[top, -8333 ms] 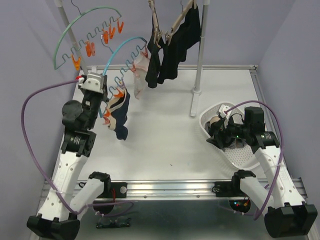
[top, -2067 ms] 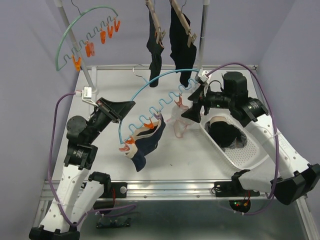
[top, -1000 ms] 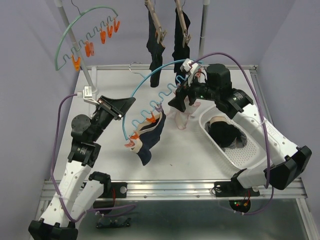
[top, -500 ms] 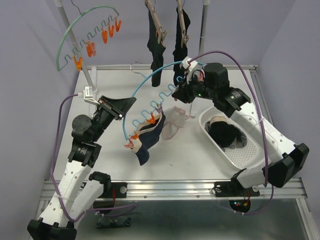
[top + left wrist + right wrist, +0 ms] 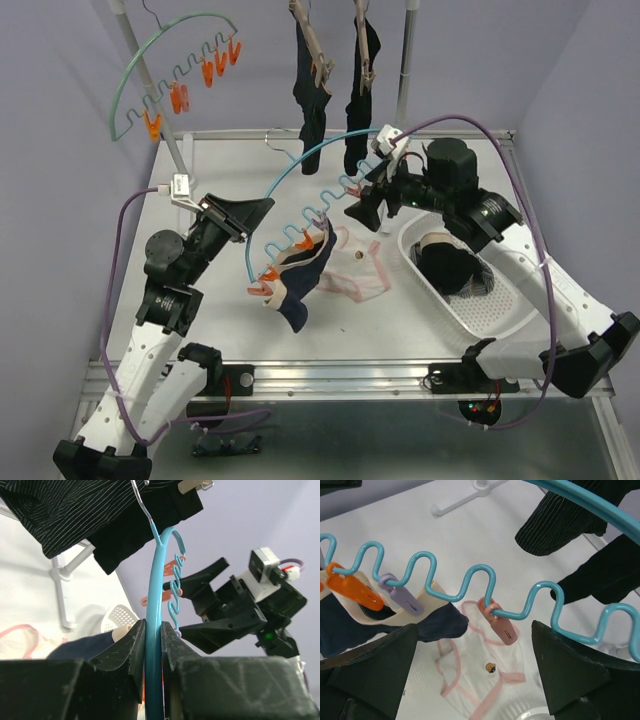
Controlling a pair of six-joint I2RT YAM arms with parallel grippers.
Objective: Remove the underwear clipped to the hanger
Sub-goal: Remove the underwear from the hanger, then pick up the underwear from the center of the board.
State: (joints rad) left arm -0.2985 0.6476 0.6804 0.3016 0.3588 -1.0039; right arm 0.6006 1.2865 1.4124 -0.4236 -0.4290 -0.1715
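My left gripper (image 5: pixel 250 212) is shut on the arched bar of the blue hanger (image 5: pixel 290 175), which stands pinched between the jaws in the left wrist view (image 5: pixel 153 645). Navy underwear with a beige waistband (image 5: pixel 300 280) hangs from the orange clip (image 5: pixel 355 591) and the purple clip (image 5: pixel 402 598). A pale pink-white pair (image 5: pixel 355 272) lies flat on the table, free of the hanger. My right gripper (image 5: pixel 366 197) stands open beside the wavy bar; the empty pink clip (image 5: pixel 501 626) dangles between its fingers (image 5: pixel 370 665), above the pale pair (image 5: pixel 480 675).
A white basket (image 5: pixel 485 310) at the right holds black garments (image 5: pixel 450 265). Black garments (image 5: pixel 312 95) hang from wooden clip hangers on the rack behind. A green hanger with orange clips (image 5: pixel 170 60) hangs at the back left. Rack poles (image 5: pixel 405 70) rise from the table.
The pale pink-white pair has come off the pink clip and dropped onto the table. My right gripper has risen and moved over to the blue hanger. The left arm has moved the hanger toward the middle.
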